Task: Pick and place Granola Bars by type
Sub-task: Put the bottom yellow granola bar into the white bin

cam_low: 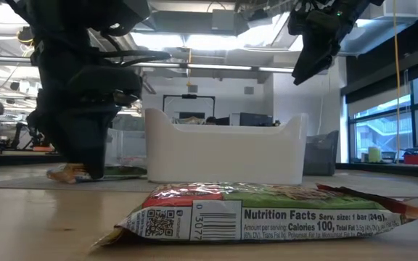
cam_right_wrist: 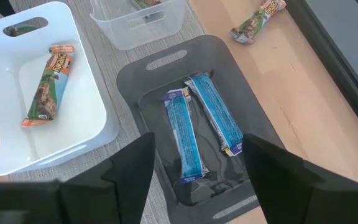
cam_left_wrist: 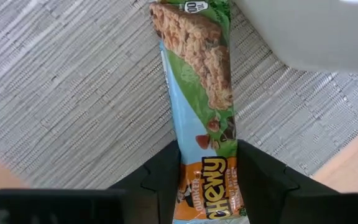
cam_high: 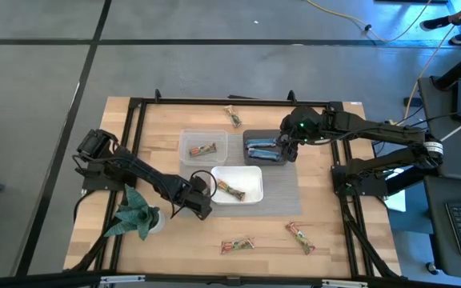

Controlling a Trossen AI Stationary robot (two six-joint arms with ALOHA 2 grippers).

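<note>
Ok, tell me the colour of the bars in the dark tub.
Blue bars, two of them; clearest in the right wrist view.

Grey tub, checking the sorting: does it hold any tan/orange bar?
No, the grey tub holds only two blue bars.

Bright, even overhead lighting; ceiling panels (cam_low: 216, 40) glaring at upper centre of low view. Soft shadows beneath arms. Left wrist view blurred at upper right, foreground fingers defocused.
</note>
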